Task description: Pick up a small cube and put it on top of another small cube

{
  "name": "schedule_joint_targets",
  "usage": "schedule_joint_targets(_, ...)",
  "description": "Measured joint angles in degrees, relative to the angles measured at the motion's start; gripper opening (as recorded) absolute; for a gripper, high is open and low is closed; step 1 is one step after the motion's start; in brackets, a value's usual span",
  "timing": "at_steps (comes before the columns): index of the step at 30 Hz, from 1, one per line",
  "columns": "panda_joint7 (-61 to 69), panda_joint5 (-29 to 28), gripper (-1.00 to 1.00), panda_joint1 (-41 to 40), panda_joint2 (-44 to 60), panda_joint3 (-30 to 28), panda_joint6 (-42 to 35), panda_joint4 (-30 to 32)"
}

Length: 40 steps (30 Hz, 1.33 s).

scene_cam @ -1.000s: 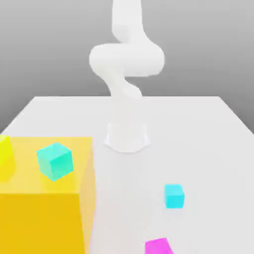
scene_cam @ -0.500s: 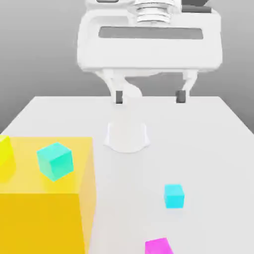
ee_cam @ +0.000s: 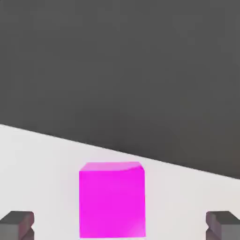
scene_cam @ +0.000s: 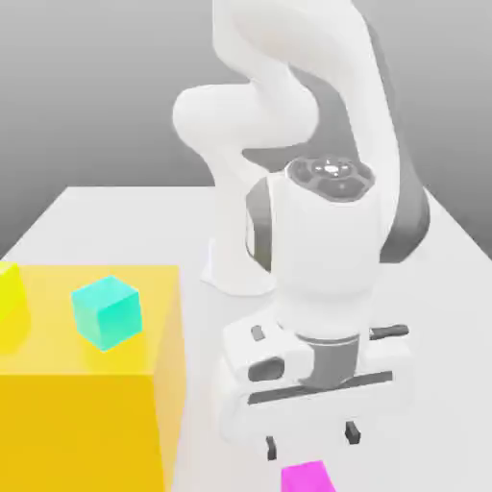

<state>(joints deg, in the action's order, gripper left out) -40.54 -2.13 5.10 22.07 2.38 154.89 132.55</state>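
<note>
Gripper now down over magenta cube, fingers spread, empty; cyan cube on yellow block aside.

The white arm rises from its round base at the back of the table, loops up and over, then bends forward and down toward the near edge. Its thick last link stands nearly upright, ending in a wide hand that points downward. The gripper hangs low over the table with its two short dark fingers set wide apart. In the hand view both fingertips sit at opposite sides, nothing between them gripped.
</note>
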Motion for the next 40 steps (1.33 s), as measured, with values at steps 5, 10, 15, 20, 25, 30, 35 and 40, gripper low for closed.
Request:
schedule_joint_targets(5, -0.3, -0.5, -1.00, 0.4, 5.9, -0.4, 4.5, -1.1)
schedule_joint_targets(10, -0.3, -0.5, -1.00, 0.4, 6.1, -0.4, 4.6, -1.2)
schedule_joint_targets(15, -0.7, 0.1, -1.00, 0.3, -2.8, 0.1, -1.8, 1.3)
schedule_joint_targets(20, -10.6, -0.8, -1.00, 4.1, -12.8, 0.5, -2.0, 11.1)
schedule_joint_targets(25, -19.9, 0.3, -1.00, 7.9, -22.8, 2.4, -1.6, 21.4)
schedule_joint_targets(30, -26.3, 4.4, -1.00, 10.8, -31.3, 4.3, -0.4, 31.0)
schedule_joint_targets(35, -28.6, 2.7, -1.00, 10.9, -23.3, 4.2, 8.3, 31.8)
schedule_joint_targets(40, -30.0, 0.8, 1.00, 10.9, -19.4, 3.7, 12.0, 31.6)
